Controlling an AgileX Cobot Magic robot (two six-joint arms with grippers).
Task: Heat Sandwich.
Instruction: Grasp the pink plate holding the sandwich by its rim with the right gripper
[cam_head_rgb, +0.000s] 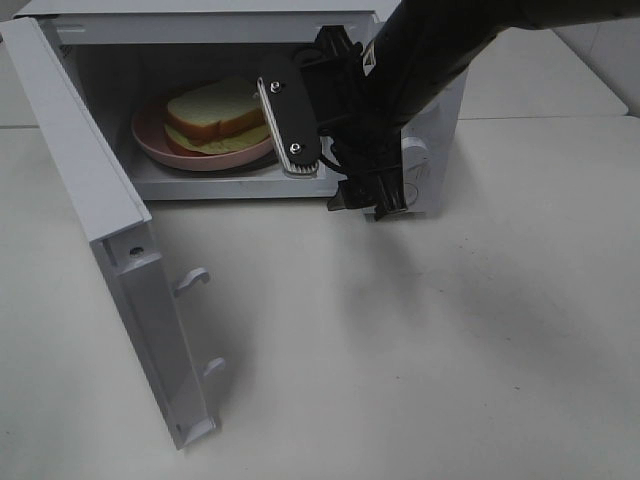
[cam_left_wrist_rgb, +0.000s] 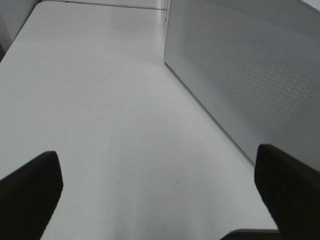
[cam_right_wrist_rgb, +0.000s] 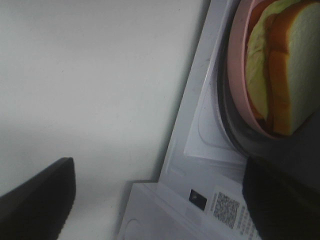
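Note:
The sandwich of pale bread with an orange edge lies on a round pink plate inside the open microwave. My right gripper stands open at the right side of the microwave's mouth, just outside the plate, holding nothing. The right wrist view shows the sandwich and the plate's rim close ahead, with the right gripper spread wide. My left gripper is open and empty over the table, beside the microwave's perforated side wall. The exterior view does not show it.
The microwave door hangs wide open toward the front left, its two latch hooks pointing right. A white table spreads in front of the microwave. The black right arm covers the oven's upper right.

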